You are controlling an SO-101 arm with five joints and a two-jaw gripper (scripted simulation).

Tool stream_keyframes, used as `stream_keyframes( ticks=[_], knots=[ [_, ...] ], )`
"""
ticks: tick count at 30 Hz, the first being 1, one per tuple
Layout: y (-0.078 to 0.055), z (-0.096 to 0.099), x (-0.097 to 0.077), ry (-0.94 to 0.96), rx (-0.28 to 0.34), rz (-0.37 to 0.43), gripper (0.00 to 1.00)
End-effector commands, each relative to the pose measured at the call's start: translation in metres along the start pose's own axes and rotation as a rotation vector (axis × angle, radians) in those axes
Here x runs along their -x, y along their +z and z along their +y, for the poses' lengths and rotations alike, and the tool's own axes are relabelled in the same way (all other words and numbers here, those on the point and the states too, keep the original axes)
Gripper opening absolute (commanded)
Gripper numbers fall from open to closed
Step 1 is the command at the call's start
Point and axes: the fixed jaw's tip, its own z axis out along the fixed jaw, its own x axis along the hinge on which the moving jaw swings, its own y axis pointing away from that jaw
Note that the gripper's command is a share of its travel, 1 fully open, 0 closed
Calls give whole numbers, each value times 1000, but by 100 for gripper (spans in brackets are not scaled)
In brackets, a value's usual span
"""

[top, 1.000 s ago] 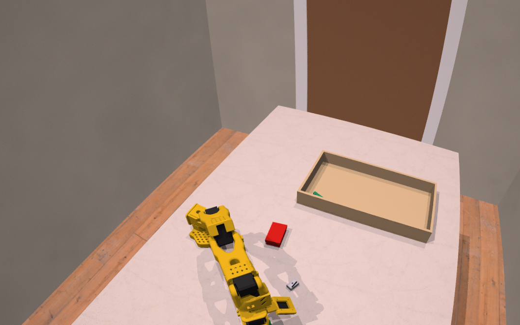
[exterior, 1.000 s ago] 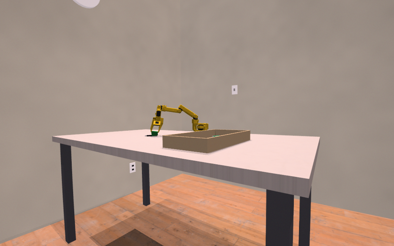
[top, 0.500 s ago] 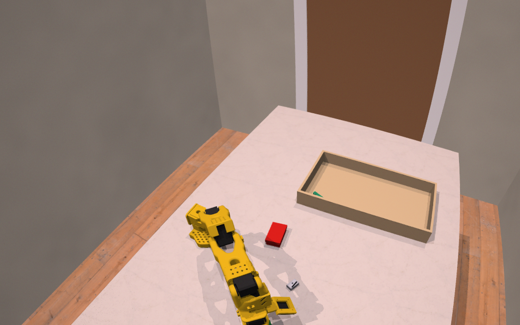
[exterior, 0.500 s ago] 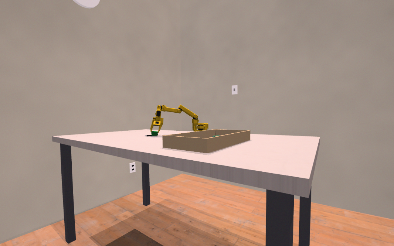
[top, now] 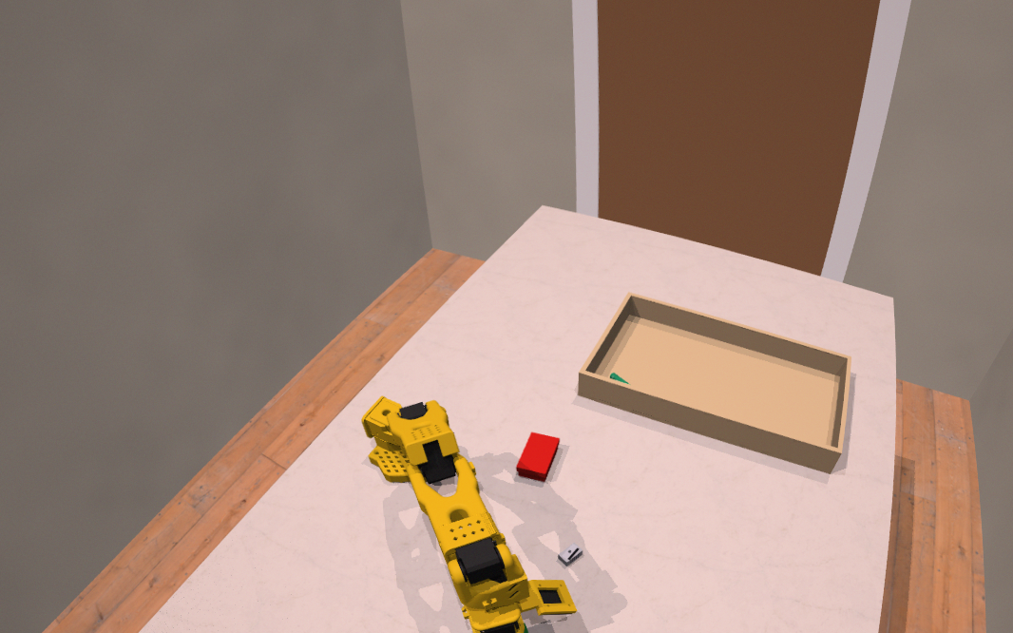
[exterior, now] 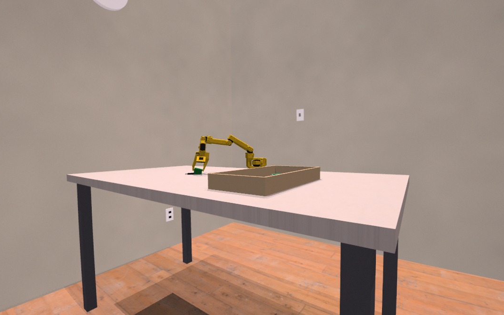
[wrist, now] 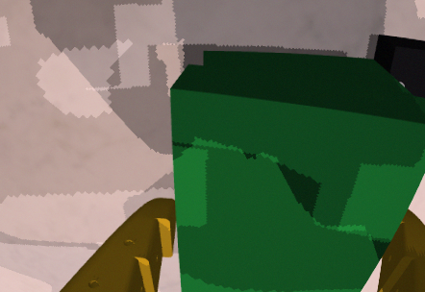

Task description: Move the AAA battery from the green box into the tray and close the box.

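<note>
The green box (exterior: 197,170) (wrist: 288,194) is on the table to the left of the tray in the exterior view, and looks tilted there. The wrist view shows its broad face and a shadowed far side with a small step at its left end. I cannot tell how the lid sits. My gripper (exterior: 198,170) (wrist: 285,219) is open around the box, with a slim gap by the left finger. The wooden tray (top: 707,429) (exterior: 236,183) holds a small slim green thing (top: 619,379) near its left front corner; I cannot tell whether it is the AAA battery. The box's inside is hidden.
A black thing (exterior: 190,173) (wrist: 409,66) lies close beside the green box. A red box (top: 538,454) lies between the arm's base and the tray. A small silver-grey sharpener-like thing (top: 570,554) lies beside the arm.
</note>
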Motion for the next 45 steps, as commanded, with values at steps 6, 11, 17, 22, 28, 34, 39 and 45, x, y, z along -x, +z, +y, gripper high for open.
stream_keyframes(
  ticks=[6,11,17,22,28,34,39,45],
  knots=[
    [-8,-4,1,5,-35,-5,29],
    [-9,-5,1,5,-41,-5,29],
    [-13,-9,1,5,-69,-8,29],
    [-15,-12,1,5,-90,-10,29],
    [-23,-19,2,6,-144,-15,29],
    [-30,-26,2,6,-199,-20,29],
    [-34,-29,2,6,-222,-23,29],
    [-39,-33,3,6,-253,-26,29]
  ],
)
